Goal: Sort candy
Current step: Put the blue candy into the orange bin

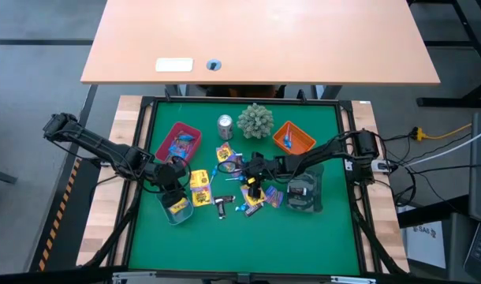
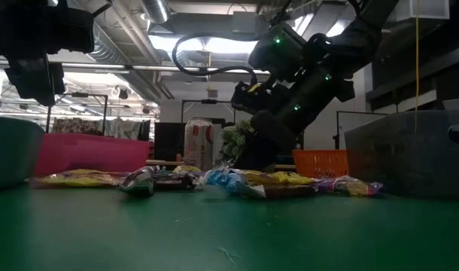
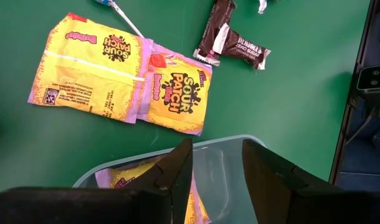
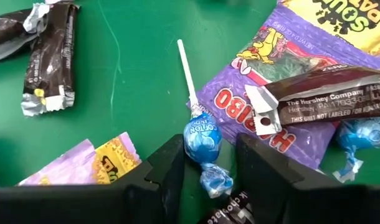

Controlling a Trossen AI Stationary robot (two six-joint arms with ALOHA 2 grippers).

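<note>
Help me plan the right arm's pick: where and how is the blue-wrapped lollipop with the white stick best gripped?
Probably grip the round blue head of the lollipop, coming straight down from above. It lies flat on the green mat, its thin white stick offering little to pinch. The right gripper is open, with a finger on each side of the head, which looks bulkier than the stick or the twisted wrapper tail.

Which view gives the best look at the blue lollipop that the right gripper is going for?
The right wrist view: the blue lollipop lies between the open right gripper fingers, white stick plainly visible. The high view shows only a blue speck; the low view a blue wrapper in the pile; the left wrist view doesn't clearly show it.
</note>
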